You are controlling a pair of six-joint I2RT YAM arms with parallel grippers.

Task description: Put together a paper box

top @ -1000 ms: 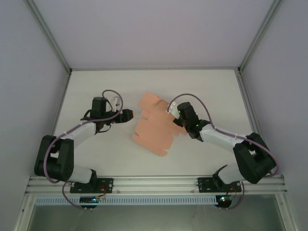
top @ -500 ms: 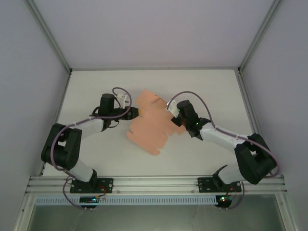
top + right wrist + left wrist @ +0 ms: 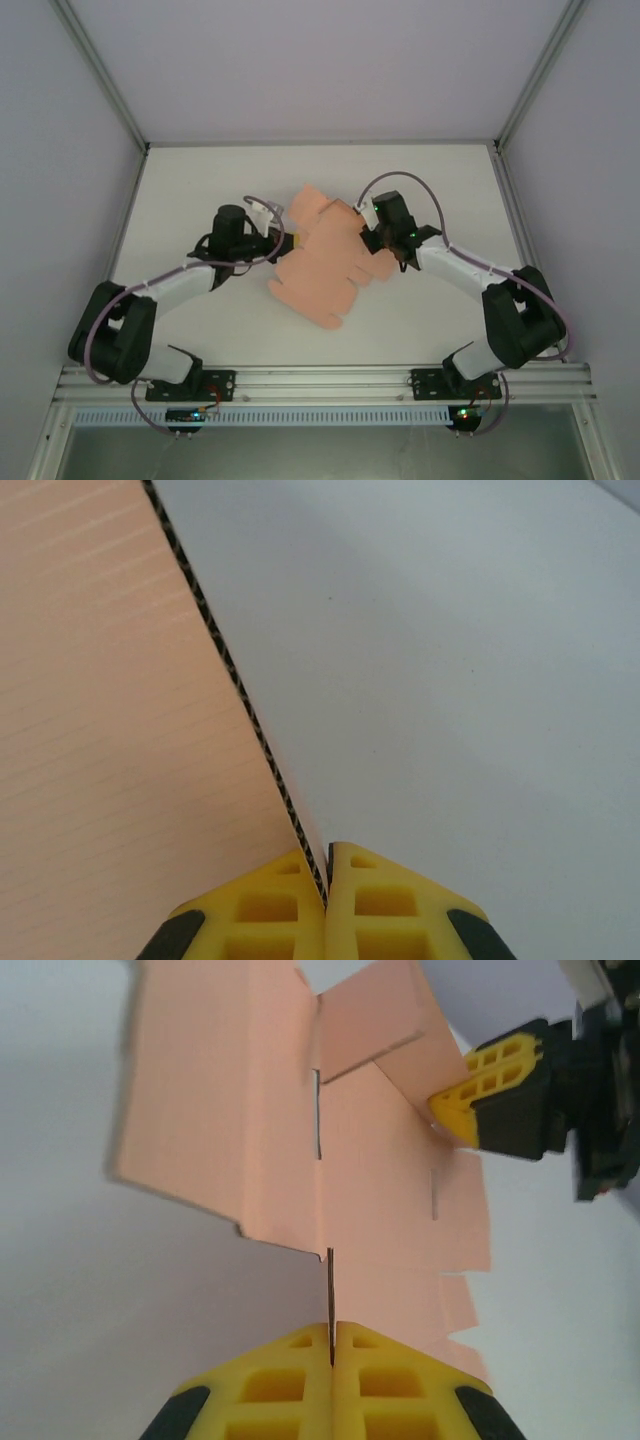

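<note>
Here, my left gripper has its two yellow pads pressed together on a thin edge of the paper box. The card runs edge-on up from the seam between them. My right gripper is likewise pinched tight on the paper box. Its edge, with the fluting of the board visible, runs from between the pads up to the upper left, and pale table lies to the right of it.

From the left wrist, the box is an unfolded salmon-pink die-cut sheet with narrow slits, stepped tabs along one side, and one flap angled up near the far end. A yellow pad of my right hand meets the sheet at that far side.

From above, the paper box lies spread near the middle of the white table, between my two hands. The left gripper holds its left edge and the right gripper its right edge, towards the far end. The near end of the sheet reaches towards my bases. I cannot tell whether it rests flat on the table or hangs just above it.
</note>
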